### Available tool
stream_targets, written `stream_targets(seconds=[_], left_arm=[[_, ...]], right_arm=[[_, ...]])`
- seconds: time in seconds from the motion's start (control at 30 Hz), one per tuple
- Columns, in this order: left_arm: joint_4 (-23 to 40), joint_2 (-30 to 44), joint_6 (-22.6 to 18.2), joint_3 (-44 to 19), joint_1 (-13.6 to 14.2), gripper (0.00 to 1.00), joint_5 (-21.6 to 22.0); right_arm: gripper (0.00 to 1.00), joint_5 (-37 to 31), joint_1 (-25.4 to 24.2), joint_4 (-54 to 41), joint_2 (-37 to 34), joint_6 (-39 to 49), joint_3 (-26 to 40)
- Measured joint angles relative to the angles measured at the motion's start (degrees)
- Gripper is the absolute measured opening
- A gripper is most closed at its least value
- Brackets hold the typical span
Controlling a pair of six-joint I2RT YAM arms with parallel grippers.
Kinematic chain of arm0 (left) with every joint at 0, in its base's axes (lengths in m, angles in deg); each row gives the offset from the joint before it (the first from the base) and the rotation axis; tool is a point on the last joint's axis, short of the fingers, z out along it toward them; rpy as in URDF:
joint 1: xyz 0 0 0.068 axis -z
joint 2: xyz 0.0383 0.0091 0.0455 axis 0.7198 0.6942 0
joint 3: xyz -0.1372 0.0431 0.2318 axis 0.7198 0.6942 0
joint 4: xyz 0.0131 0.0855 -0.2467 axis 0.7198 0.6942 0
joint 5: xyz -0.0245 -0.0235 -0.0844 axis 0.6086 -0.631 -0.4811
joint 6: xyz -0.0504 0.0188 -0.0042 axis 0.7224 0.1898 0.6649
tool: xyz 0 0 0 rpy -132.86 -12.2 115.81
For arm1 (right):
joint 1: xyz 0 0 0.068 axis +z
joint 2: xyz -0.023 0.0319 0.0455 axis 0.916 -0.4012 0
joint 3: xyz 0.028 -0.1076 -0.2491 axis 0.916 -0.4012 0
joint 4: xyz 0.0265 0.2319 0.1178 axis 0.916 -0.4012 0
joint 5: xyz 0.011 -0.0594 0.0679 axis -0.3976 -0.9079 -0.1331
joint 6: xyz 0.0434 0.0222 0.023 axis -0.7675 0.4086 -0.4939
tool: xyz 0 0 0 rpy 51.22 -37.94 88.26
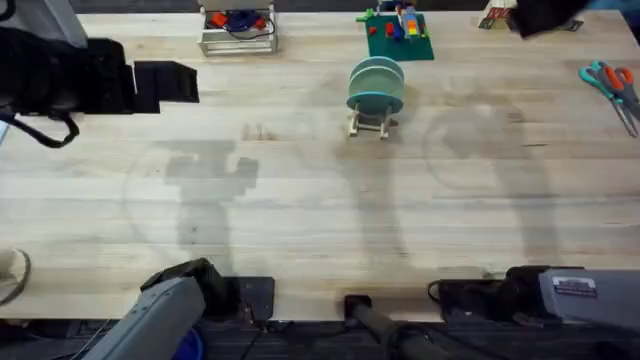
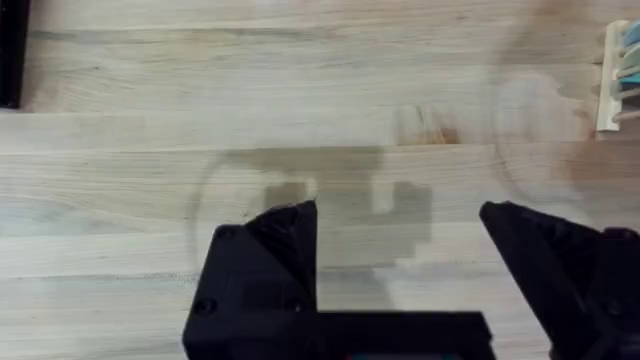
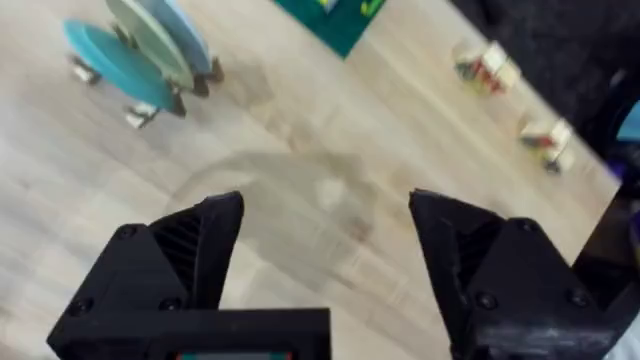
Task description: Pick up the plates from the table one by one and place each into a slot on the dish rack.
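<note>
The light-wood dish rack (image 1: 370, 124) stands at the back centre of the table (image 1: 300, 200). Plates stand upright in its slots: a pale cream-green plate (image 1: 378, 72) and a blue plate (image 1: 375, 101). In the right wrist view the rack (image 3: 140, 112) holds a teal-blue plate (image 3: 105, 57), a cream-green plate (image 3: 148, 32) and another blue one (image 3: 188, 30). My left gripper (image 2: 400, 235) hangs open over bare wood, with the rack's edge (image 2: 612, 80) far off. My right gripper (image 3: 325, 220) is also open and holds nothing. My left arm reaches out over the back left of the table.
A wire basket (image 1: 237, 30) with red and blue items and a green board with toys (image 1: 398, 36) stand along the back edge. Scissors (image 1: 612, 84) lie at the far right, a black box (image 1: 165, 80) at the left. Small blocks (image 3: 485, 65) lie at the back right.
</note>
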Motion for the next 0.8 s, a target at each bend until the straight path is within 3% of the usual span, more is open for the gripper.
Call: stream_targets(seconds=[0.27, 0.4, 0.8], left_arm=[[-0.02, 0.0, 0.0, 0.0, 0.0, 0.993, 0.0], [0.0, 0.0, 0.0, 0.0, 0.0, 0.993, 0.0], [0.0, 0.0, 0.0, 0.0, 0.0, 0.994, 0.0]], right_arm=[[0.994, 0.14, -2.38, 1.6, 11.86, 0.35, -19.66], [0.994, 0.31, -2.38, 3.52, 16.3, -0.18, -26.49], [0.995, 5.67, -2.38, 14.44, 17.21, -20.15, -28.9]])
